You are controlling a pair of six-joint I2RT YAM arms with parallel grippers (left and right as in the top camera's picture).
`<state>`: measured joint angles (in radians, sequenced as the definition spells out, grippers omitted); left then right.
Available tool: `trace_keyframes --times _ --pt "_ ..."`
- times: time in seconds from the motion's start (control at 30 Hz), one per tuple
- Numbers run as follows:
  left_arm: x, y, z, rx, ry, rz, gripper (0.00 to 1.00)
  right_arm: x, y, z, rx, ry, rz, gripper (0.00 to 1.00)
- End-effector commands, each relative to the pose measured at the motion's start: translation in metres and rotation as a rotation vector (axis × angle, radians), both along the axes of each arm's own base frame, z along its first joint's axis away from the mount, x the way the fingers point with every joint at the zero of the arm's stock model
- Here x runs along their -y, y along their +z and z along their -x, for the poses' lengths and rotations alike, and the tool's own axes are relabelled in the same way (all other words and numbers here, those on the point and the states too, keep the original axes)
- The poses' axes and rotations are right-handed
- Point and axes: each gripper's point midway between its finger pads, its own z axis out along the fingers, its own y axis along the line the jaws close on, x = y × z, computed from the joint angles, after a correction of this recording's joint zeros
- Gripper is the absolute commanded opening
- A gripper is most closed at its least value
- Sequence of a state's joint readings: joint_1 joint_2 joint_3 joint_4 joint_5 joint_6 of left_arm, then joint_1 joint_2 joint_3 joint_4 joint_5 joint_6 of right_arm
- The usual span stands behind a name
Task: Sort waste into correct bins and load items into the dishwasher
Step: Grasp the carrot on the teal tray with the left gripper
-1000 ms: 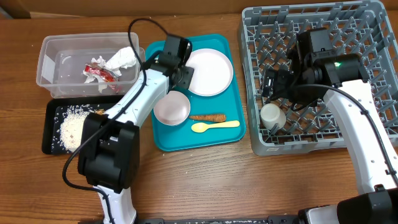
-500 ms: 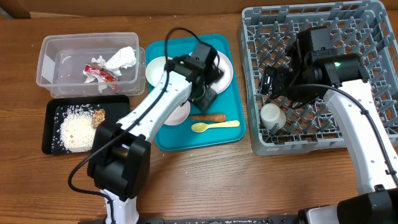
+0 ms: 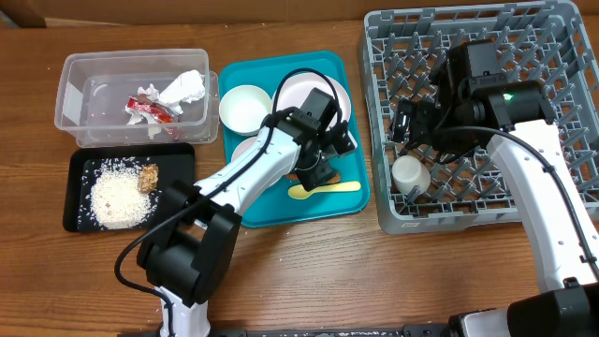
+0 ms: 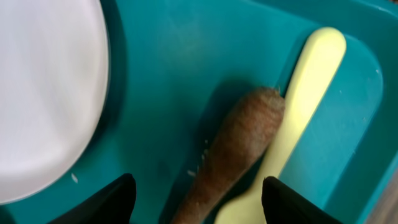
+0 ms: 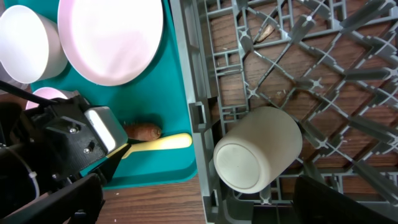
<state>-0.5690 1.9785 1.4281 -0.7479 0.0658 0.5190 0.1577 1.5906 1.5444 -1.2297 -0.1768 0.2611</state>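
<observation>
My left gripper is open and low over the teal tray. Its jaws stand either side of the thin orange-brown carrot-like stick, which lies against the pale yellow spoon. The white plate and two white bowls sit on the same tray, one bowl partly under my arm. My right gripper is open above a white cup lying in the grey dish rack. The wrapper and napkin lie in the clear tub.
The black tray in front of the tub holds loose rice and the brown lump. The rack's upright pegs fill the right side. Bare wooden table runs along the front.
My left arm has swung right from the tub side across the teal tray and come down over the carrot stick. The right arm has not moved.
</observation>
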Motion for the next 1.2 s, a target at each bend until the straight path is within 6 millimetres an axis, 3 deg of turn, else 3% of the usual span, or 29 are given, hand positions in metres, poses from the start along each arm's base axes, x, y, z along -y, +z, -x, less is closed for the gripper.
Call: trace_keyframes --times 0.0,0.23,0.4,0.6,0.73,0.8,1.0,1.17 --pt "-0.001 -0.004 0.005 0.008 -0.037 0.009 0.66 -0.001 0.002 0.001 0.009 0.006 -0.004 1.00" --pt "-0.005 -0.022 0.013 0.001 -0.031 0.008 0.60 -0.001 0.002 0.002 0.008 0.006 -0.004 1.00" --pt "0.000 -0.023 0.015 -0.010 -0.029 0.039 0.39 -0.001 0.001 0.003 0.002 0.006 -0.003 1.00" --pt "0.003 -0.026 0.018 -0.018 -0.036 0.059 0.32 0.000 0.000 0.005 -0.009 0.006 -0.001 1.00" --pt "0.003 -0.028 0.019 -0.019 -0.036 0.060 0.18 0.000 0.000 0.006 -0.010 0.006 -0.001 1.00" --pt "0.004 -0.027 0.019 -0.022 -0.038 0.065 0.06 0.000 0.000 0.006 -0.012 0.006 0.000 1.00" --pt "0.010 -0.023 0.011 -0.002 0.029 0.105 0.04 0.001 -0.001 0.009 -0.023 0.005 0.005 1.00" --pt "0.019 0.005 -0.003 0.039 0.039 0.133 0.04 0.002 -0.001 0.009 -0.025 0.004 0.009 1.00"
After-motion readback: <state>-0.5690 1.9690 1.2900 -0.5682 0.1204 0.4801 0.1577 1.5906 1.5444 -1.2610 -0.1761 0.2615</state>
